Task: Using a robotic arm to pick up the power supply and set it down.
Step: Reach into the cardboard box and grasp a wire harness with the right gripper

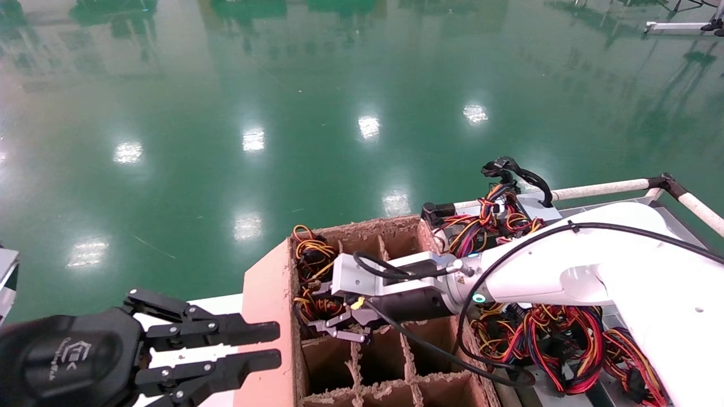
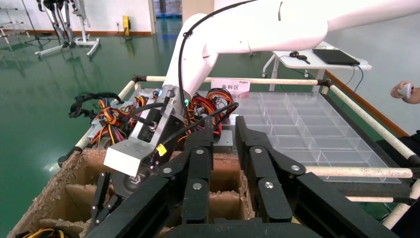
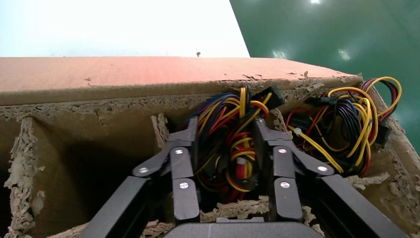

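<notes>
Over carton (image 1: 271,316) cell | right claw (image 3: 225,163) released, straddling wires (image 3: 233,148) | left claw (image 1: 249,346) nearly closed, parked | no legible label

Brown cardboard carton (image 1: 390,362) with grid dividers directly below right jaws, edges ragged. Clear plastic compartment tray (image 2: 302,124) beyond left jaws, inside white tube rail frame (image 2: 277,82). Glossy green floor (image 1: 283,113) all around. White table with black laptop (image 2: 334,56) far behind.
</notes>
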You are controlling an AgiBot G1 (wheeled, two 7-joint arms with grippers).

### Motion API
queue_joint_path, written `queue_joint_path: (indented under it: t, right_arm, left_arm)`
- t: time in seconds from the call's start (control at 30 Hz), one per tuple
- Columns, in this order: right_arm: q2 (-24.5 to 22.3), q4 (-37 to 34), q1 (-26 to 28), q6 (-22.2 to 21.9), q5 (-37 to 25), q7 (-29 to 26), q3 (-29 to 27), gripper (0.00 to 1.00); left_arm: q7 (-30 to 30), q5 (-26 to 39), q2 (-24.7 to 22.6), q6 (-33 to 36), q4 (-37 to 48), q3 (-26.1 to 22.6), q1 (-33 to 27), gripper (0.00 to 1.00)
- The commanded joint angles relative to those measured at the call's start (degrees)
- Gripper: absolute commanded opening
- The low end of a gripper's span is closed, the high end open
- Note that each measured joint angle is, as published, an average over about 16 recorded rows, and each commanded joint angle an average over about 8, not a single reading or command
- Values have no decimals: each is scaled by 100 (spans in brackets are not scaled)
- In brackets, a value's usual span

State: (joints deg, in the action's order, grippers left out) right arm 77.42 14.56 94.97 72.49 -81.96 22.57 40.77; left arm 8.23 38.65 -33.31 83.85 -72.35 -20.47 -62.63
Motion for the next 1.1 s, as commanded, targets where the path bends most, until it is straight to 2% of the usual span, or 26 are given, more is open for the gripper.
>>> queue_joint_path:
  t: [0.03,0.63,1.1]
  right_arm:
    - [-2,-54,0,-6,39,27,19,0]
    - [-89,-420,146,120,297,249,77,0]
    - [-333,-754,458,704,686,326,-153,0]
  left_arm:
    - [0,0,0,0,0,0,0,100]
    - [-1,-1,0,0,0,-1,0,100]
    - [-1,-1,1,-1,0,-2,0,100]
